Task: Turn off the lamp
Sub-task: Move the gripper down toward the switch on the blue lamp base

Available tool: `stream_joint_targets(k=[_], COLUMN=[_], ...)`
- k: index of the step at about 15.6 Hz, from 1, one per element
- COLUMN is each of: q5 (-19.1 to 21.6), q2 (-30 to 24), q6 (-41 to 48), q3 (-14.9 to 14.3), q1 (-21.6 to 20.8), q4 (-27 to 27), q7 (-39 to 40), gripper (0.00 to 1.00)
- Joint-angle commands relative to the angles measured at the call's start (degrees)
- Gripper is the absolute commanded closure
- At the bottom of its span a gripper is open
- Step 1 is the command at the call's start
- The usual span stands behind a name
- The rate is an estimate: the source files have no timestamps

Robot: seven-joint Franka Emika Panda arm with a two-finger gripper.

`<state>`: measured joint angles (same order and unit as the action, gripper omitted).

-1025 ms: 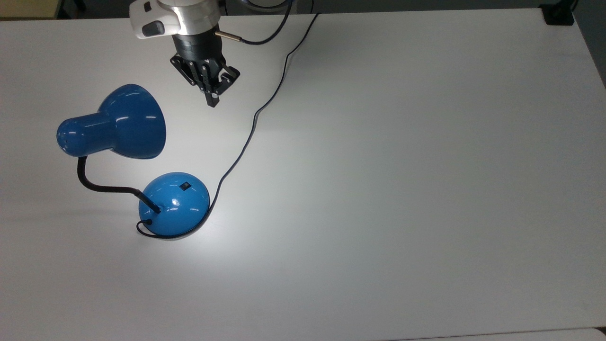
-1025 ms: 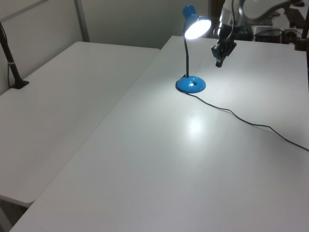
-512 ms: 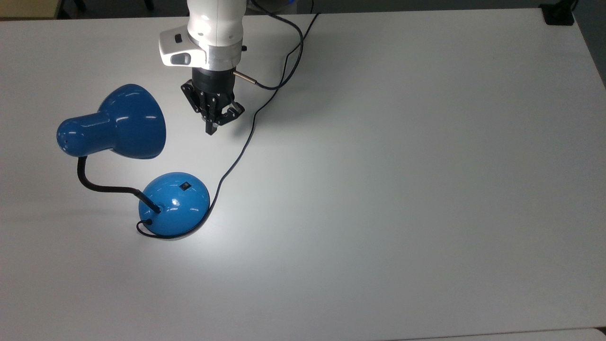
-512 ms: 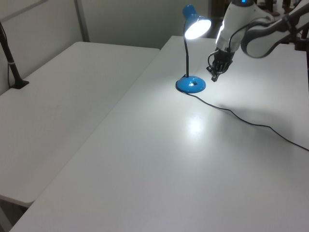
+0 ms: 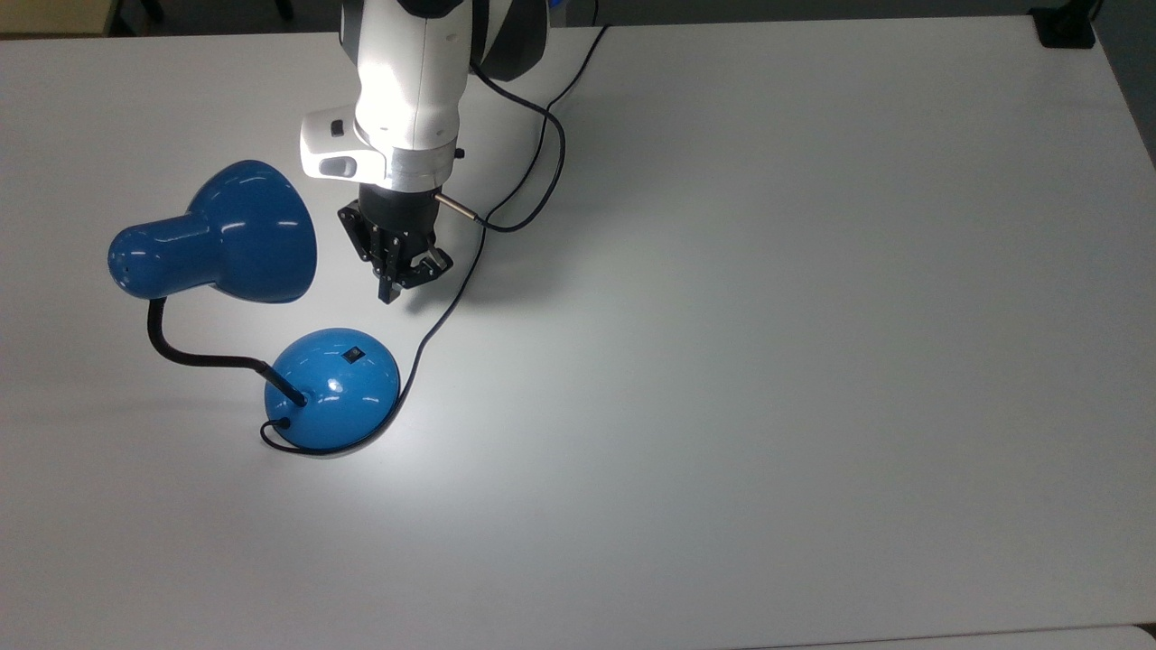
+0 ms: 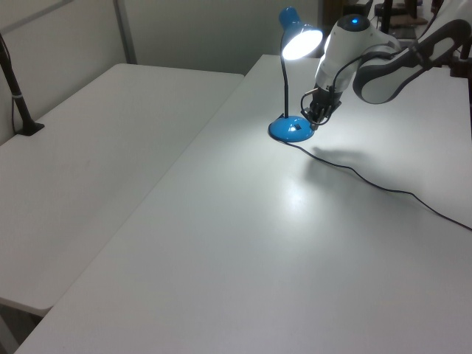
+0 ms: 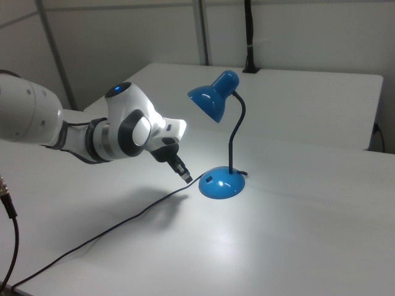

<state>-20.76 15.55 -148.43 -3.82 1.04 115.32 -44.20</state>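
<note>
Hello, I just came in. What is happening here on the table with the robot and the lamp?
A robot arm is reaching toward a blue desk lamp that stands on a white table. The lamp is lit, and its bright shade throws a pool of light on the tabletop. The gripper, fingers shut, holds nothing and hangs close to the lamp's round base, short of the small black switch on top of it. The lamp's black cord runs across the table past the gripper.

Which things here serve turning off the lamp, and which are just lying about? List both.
For the job: the lamp, lit; its switch; its cord; the gripper, near the base.

Lying about: a black clamp at the table corner.
</note>
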Motion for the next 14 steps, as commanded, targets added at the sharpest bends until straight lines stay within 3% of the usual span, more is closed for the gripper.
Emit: stream_joint_targets(k=[1,10,14], q5=[-1.2,-3.1,-5.9], q2=[4.3,9.1,9.8], q6=[-0.6,-0.6,-0.6], q3=[-0.1,-0.1,-0.1], q1=[1.5,1.7,1.5], q4=[-6.8,-11.9,-11.8], q7=[-2.7,-5.8,-7.4], gripper=[1.00,1.00,1.00])
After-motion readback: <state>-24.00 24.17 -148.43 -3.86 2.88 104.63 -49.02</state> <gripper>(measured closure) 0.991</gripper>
